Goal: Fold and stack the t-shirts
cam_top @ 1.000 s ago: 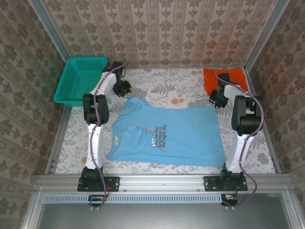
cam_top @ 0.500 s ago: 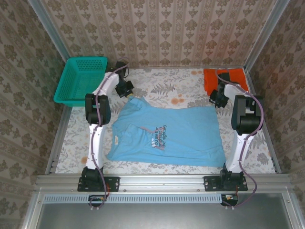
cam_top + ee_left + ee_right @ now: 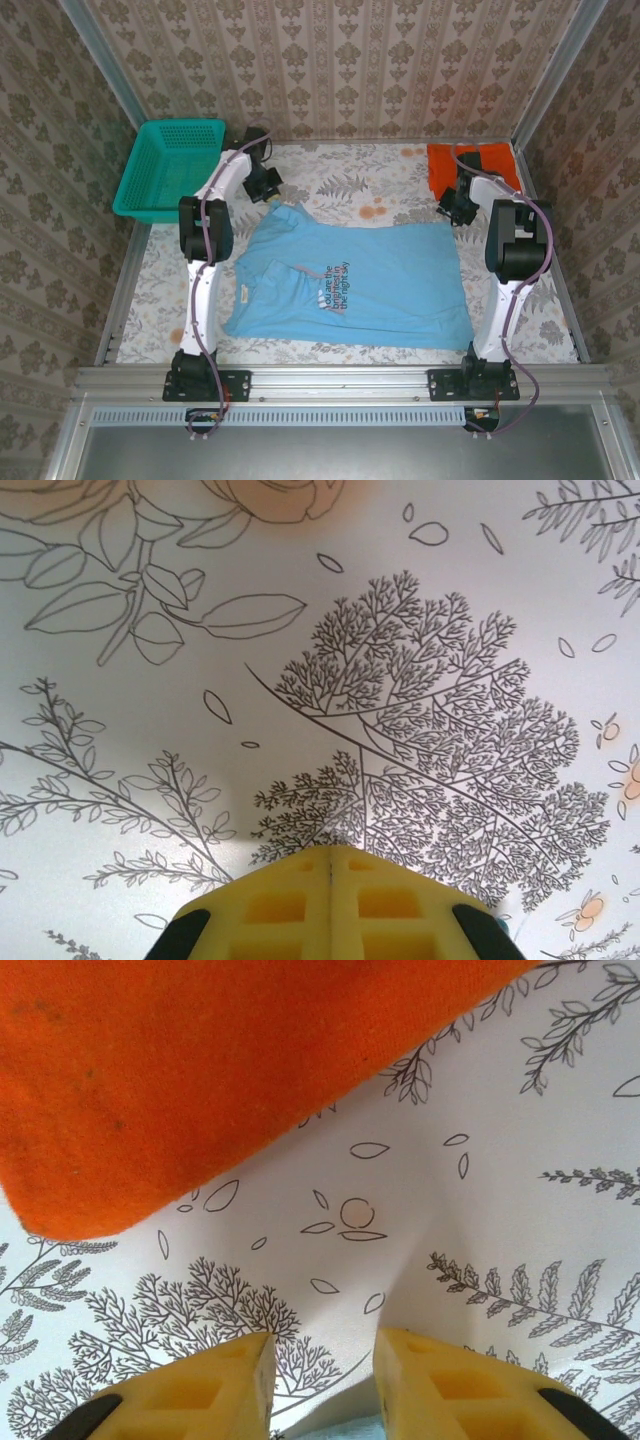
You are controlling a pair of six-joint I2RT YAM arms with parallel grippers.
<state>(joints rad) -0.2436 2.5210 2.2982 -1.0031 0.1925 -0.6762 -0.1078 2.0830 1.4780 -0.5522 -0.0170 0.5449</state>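
Top external: light blue t-shirt [image 3: 350, 280] lies flat in the middle of the bench [image 3: 340, 170], not yet folded. Orange-red t-shirt [image 3: 470, 165] looks folded in the far right corner. Stacking undone.
Left wrist: left tool [image 3: 330, 880] clenched on the light blue t-shirt's far sleeve tip.
Right wrist: right tool [image 3: 322, 1360] released, near the orange-red hem.

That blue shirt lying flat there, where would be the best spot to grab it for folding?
The light blue t-shirt lies spread flat, so only its edges give the jaws a lip to pinch. Probably best: the far sleeve tip and the far hem corner, coming down from above on the far side.
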